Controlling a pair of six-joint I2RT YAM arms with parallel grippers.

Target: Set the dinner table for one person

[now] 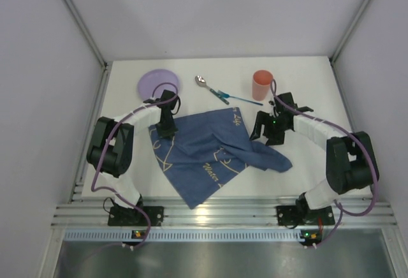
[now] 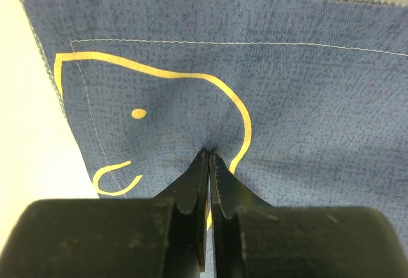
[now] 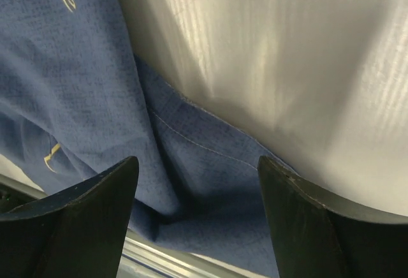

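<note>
A blue cloth with yellow fish drawings [image 1: 204,153] lies crumpled on the white dinner table [image 1: 312,87], its right part folded over. My left gripper [image 1: 167,129] is at the cloth's far left corner. In the left wrist view its jaws [image 2: 209,155] are shut, the tips pinching a small pucker of the cloth [image 2: 287,93]. My right gripper [image 1: 268,135] is open and empty, hovering over the folded right part of the cloth [image 3: 191,189], with its fingers [image 3: 95,208] wide apart.
A purple plate [image 1: 159,83] lies at the far left, a metal spoon [image 1: 204,84] and a blue-handled utensil [image 1: 241,98] at the far middle, and an orange cup [image 1: 262,85] at the far right. A slotted aluminium rail [image 1: 217,214] edges the near side.
</note>
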